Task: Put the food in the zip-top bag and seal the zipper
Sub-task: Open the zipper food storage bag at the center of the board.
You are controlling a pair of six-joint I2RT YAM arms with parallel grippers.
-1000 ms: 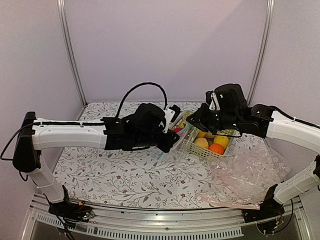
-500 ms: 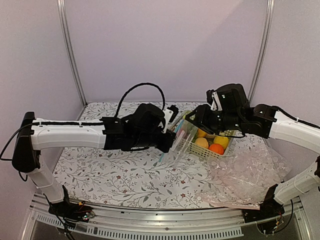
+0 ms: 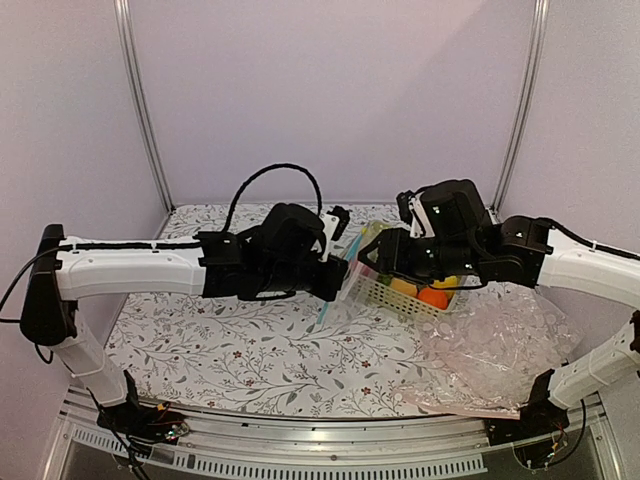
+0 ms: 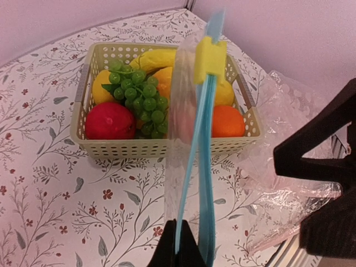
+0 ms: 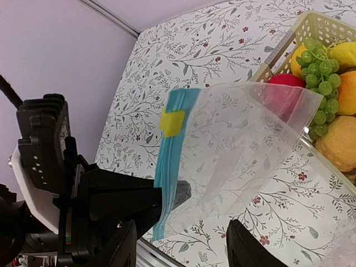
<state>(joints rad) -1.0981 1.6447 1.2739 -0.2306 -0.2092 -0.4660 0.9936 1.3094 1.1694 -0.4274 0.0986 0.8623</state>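
The bag (image 5: 239, 144) is hanging in the air just beside the basket (image 4: 161, 147), with its blue zipper (image 4: 201, 167) turned toward the left arm and a yellow slider (image 4: 210, 58) sitting on it. The left gripper (image 4: 178, 240) is pinching the zipper, fingers clamped together on it. The right gripper (image 5: 182, 231) is hovering near the bag's clear side, fingers apart and gripping nothing. The food (image 4: 102, 88) is lying in the basket among grapes (image 4: 139, 94), a red fruit (image 4: 109, 120) and an orange (image 4: 228, 120). A crumpled clear sheet (image 3: 500, 345) is lying on the table (image 3: 230, 350), right of the basket.

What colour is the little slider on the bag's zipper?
Yellow slider on the light blue zipper; clearest in the left wrist view.
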